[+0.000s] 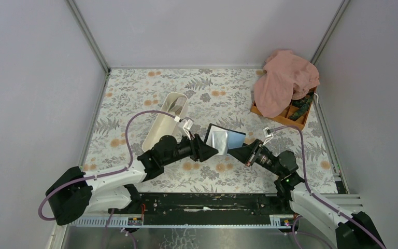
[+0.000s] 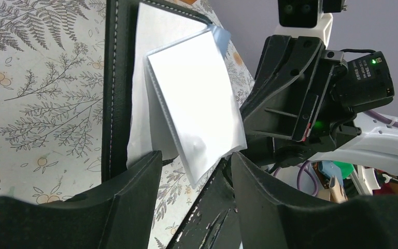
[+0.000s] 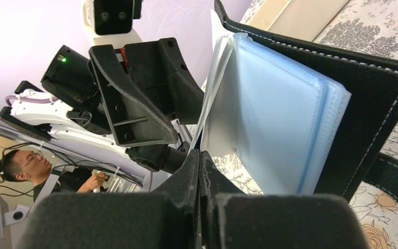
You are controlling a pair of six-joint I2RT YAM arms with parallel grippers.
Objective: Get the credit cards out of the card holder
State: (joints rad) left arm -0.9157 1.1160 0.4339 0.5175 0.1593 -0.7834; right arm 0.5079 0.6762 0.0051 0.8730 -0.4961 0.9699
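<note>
Left pincer: right of the white tray's near end. Its jaws stand apart, and the lower corner of a pale leaf hangs in the gap. Neither finger plainly presses on it, so nothing is gripped.

Right pincer: further right of the tray, facing the left pincer. It is closed, with its tips pinched on a thin edge among the card holder's leaves.

Card holder: between the two pincers, right of the tray's near half. It is spread open and tilted, apparently held up off the bench by the right pincer.

Inner leaves: bluish sleeves are stacked against the black cover, and the pale leaf fans out from them. Whether that leaf is a card or an empty sleeve cannot be told.

White tray: on the bench, its long side running away from the arms.

Orange box: well to the right of the tray's far end, half under a pink cloth.

Done so far: the holder is open and steadied, and one leaf is offered to the left pincer.

Left to do: by my judgement nearly everything. No card shows free of the holder, so each has to be gripped, drawn out and set down.
</note>
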